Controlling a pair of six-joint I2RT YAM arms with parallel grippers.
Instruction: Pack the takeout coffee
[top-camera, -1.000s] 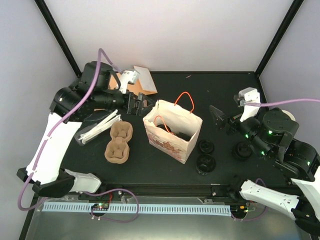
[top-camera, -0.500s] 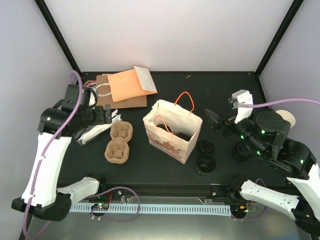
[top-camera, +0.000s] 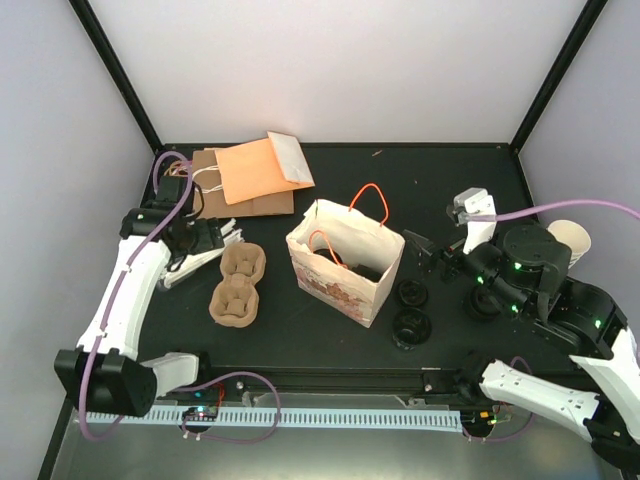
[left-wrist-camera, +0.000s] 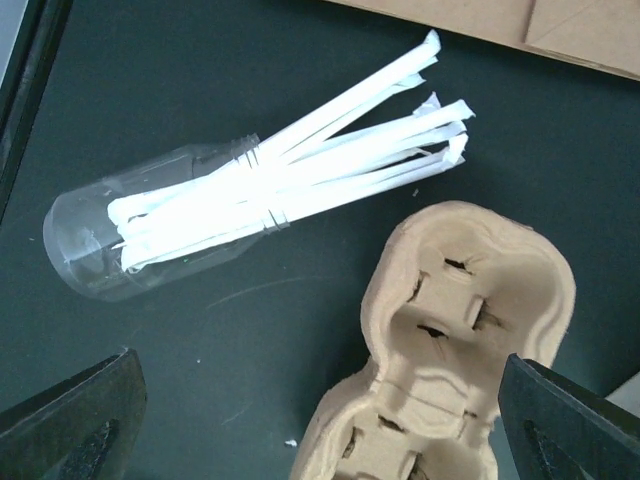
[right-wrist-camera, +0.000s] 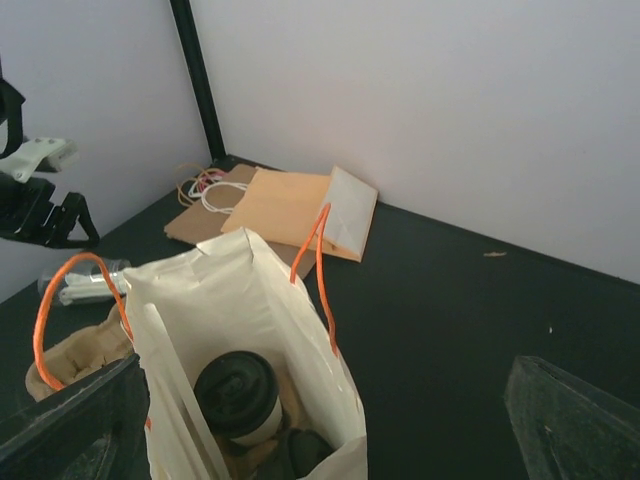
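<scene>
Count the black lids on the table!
3. A far lid and near lid sit just right of the bag; a third lid lies farther right, partly under the right arm. More may be hidden.

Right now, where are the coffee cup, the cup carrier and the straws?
coffee cup (right-wrist-camera: 236, 386), right wrist view, on its black lid inside the bag.
cup carrier (left-wrist-camera: 450, 340), left wrist view, on its middle.
straws (left-wrist-camera: 320, 165), left wrist view, mid-bundle.

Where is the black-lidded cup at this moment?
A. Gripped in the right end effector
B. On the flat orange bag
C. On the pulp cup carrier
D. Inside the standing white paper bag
D: the right wrist view looks down into the open white paper bag and shows the black-lidded cup standing inside it.
</scene>
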